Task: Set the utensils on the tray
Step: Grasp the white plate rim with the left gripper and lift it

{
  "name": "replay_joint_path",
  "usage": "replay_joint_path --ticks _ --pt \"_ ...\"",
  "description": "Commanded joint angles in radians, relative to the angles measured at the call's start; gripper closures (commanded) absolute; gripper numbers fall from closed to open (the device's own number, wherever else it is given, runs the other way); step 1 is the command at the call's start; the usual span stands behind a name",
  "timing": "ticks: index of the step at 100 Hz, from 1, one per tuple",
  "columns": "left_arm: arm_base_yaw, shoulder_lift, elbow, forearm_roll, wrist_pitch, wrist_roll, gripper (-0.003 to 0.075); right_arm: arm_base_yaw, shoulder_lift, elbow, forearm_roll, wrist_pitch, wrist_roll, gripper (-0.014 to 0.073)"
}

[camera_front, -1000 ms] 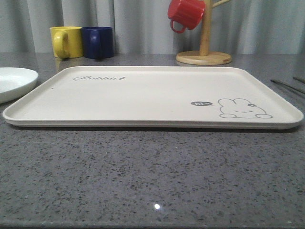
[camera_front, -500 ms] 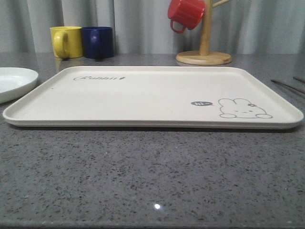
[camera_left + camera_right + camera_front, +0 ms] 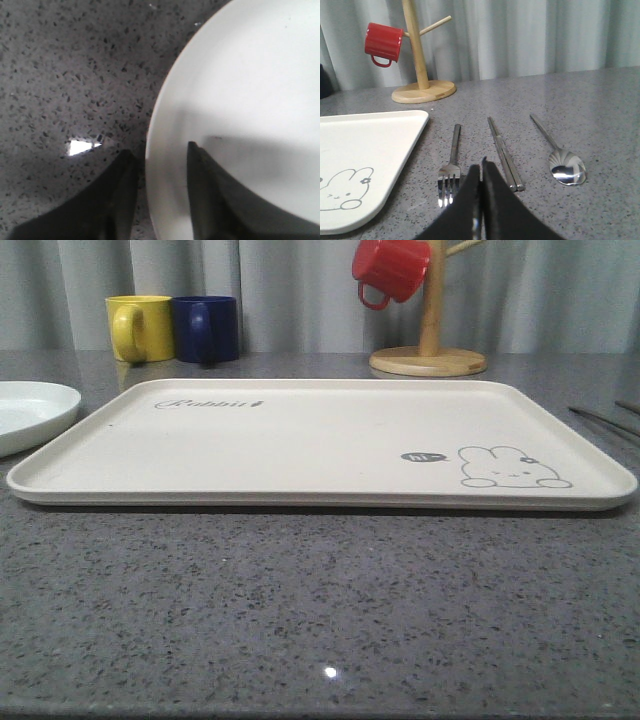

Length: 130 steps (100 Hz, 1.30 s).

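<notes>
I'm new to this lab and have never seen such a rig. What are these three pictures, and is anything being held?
It's a two-armed robot at a grey table. One camera looks forward over it: a cream tray with nothing on it. The others sit on the wrists. The left gripper is open, its fingers straddling the rim of a white plate. The right gripper is shut and empty, near a fork, chopsticks and a spoon lying beside the tray. Nothing is held.
</notes>
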Motion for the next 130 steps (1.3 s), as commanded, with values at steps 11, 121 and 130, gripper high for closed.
replay_joint_path --ticks 11,121,130 --pt "0.003 -0.033 -0.029 -0.014 -0.015 0.005 0.0736 0.003 -0.022 -0.017 0.0 -0.077 -0.008 0.0662" --pt "-0.095 -0.231 -0.113 -0.571 0.088 0.324 0.0738 0.003 -0.022 -0.017 0.0 -0.077 -0.008 0.0662" --pt "-0.175 -0.229 -0.113 -0.561 0.039 0.305 0.0738 0.003 -0.022 -0.017 0.0 -0.077 -0.008 0.0662"
